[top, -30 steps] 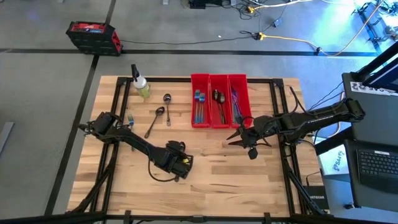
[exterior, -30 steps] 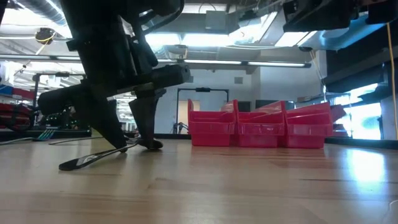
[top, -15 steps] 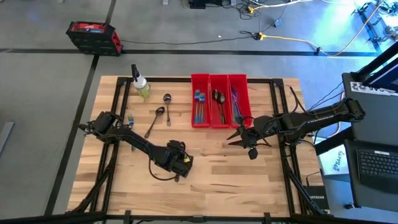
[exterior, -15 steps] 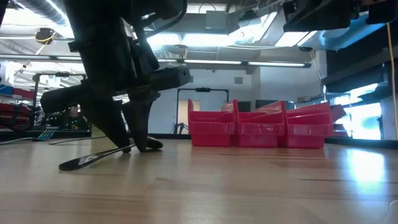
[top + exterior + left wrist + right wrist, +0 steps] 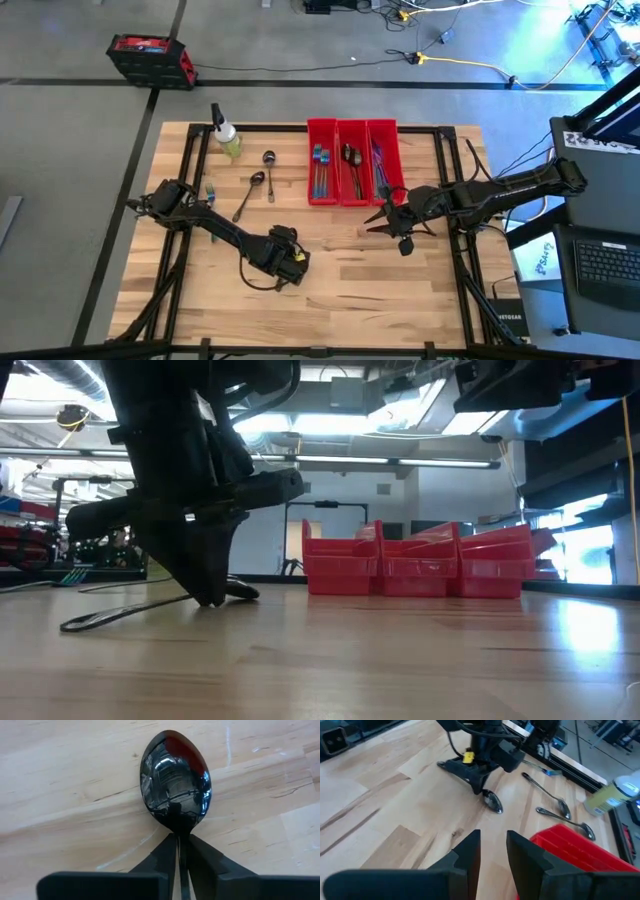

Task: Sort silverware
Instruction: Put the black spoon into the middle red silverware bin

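A dark spoon lies on the wooden table [image 5: 360, 270], its bowl [image 5: 175, 777] facing up. My left gripper [image 5: 290, 262] stands over the spoon at mid table, toward the near side, and is shut on it. In the low view the spoon's handle [image 5: 110, 618] runs out from the fingers [image 5: 210, 592]. My right gripper [image 5: 374, 218] hovers open and holds nothing, just in front of the red bins [image 5: 352, 160], which hold more silverware. Two spoons [image 5: 250, 195] [image 5: 270, 172] and a blue fork [image 5: 211, 190] lie at the far left. My left gripper pinches the spoon's thin neck [image 5: 182, 842], just behind the bowl, between its two fingers. The fingers come from above, slanting down, one on each side of the neck. The spoon lies low, and its handle end [image 5: 75, 624] rests on the table.
A small spray bottle [image 5: 226, 135] with yellowish liquid stands at the far left corner. The three red bins stand side by side at the far middle. Bare wood lies between the two arms and along the near edge.
My left gripper has shut its fingers on the spoon's neck without leaving its place. The spoon's handle has shifted a little on the table. My right arm has kept still.
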Available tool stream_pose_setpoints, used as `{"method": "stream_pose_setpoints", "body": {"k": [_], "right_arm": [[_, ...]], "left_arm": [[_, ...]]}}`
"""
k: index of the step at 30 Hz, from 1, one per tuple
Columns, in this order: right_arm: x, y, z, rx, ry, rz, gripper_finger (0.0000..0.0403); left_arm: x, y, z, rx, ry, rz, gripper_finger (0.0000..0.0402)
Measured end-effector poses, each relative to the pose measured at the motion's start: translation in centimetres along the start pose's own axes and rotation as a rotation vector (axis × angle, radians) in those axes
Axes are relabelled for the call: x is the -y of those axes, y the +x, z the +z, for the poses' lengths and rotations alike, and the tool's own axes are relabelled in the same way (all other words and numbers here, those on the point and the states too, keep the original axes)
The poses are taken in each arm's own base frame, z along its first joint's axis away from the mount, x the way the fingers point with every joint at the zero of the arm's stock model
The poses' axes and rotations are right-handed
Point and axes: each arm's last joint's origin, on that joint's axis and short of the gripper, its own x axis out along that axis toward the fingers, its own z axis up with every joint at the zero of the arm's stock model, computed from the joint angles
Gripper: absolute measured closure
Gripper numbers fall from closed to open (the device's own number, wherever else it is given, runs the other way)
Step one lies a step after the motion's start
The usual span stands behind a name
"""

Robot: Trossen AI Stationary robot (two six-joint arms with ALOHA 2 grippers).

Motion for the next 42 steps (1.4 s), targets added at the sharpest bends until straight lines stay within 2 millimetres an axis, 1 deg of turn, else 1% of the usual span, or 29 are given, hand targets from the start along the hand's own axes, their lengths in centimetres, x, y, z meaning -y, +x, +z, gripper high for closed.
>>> {"method": "stream_pose_setpoints", "body": {"k": [4,8,11,16,20,22,26,30,35,37,42], "right_arm": [[0.1,0.0,0.1,0.007,0.019,-0.009,0.0325],[0.0,-0.1,0.9,0.118,0.017,0.066,0.0325],[0.1,-0.2,1.3,0.161,0.012,0.068,0.0325],[0.0,-0.2,1.0,0.137,-0.008,0.077,0.0325],[-0.2,-0.2,0.8,0.120,-0.055,0.115,0.0325],[-0.3,-0.2,0.6,0.108,-0.125,0.122,0.0325],[-0.8,-0.2,0.2,0.073,-0.350,0.147,0.0320],[-1.5,0.1,0.0,0.024,-0.466,0.141,0.0307],[-2.1,0.5,-0.2,-0.036,-0.496,0.137,0.0289],[-2.2,0.6,-0.4,-0.053,-0.453,0.147,0.0284],[-2.4,0.6,-0.3,-0.011,-0.432,0.207,0.0283]], "left_arm": [[0.4,-0.2,0.0,-0.009,0.013,-0.038,0.0395],[0.9,-0.6,0.1,-0.018,0.020,-0.059,0.0396],[1.4,-1.0,0.2,-0.019,0.019,-0.072,0.0397],[2.8,-2.4,0.7,-0.015,0.028,-0.130,0.0397],[4.2,-3.8,1.2,-0.014,0.049,-0.188,0.0398],[5.0,-4.7,1.5,-0.013,0.060,-0.224,0.0398],[6.4,-6.4,2.1,-0.007,0.087,-0.290,0.0398],[7.3,-7.5,2.7,0.009,0.143,-0.348,0.0398],[8.8,-8.1,3.7,0.044,0.223,-0.495,0.0398],[9.3,-8.3,4.0,0.068,0.255,-0.546,0.0398],[10.0,-8.6,4.5,0.105,0.324,-0.616,0.0398]]}}
